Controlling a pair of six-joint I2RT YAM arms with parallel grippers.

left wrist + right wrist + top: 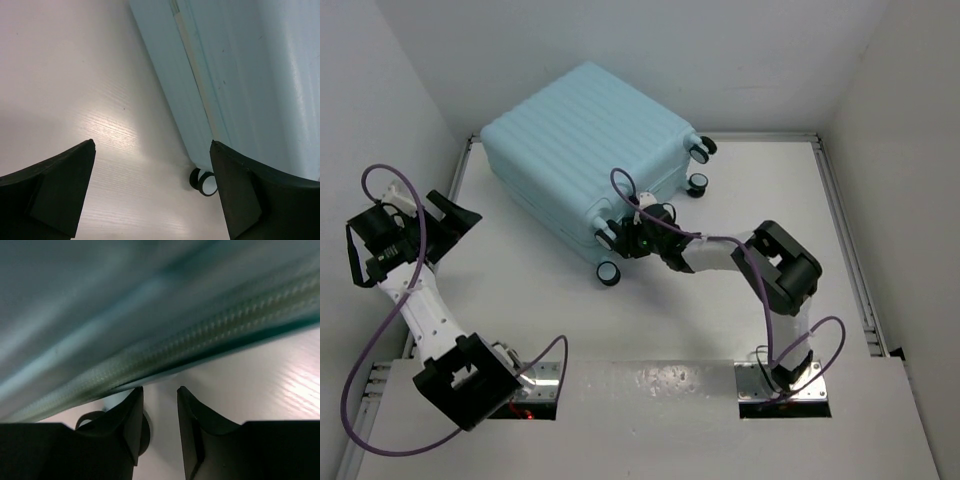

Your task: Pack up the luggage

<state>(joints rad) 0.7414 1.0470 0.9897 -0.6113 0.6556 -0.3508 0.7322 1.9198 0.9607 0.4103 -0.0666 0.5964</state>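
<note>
From the top camera I see the luggage (585,130) lying closed on the table (620,330), towards the far left. My right gripper (620,237) sits at its near edge, just above a wheel (608,273). My left gripper (455,215) hangs apart from its left side.

Left wrist: jaws spread wide and empty, the shell up to their right.

Right wrist: jaws narrowly parted, gripping nothing, the zip seam (200,347) just beyond the fingertips.
</note>
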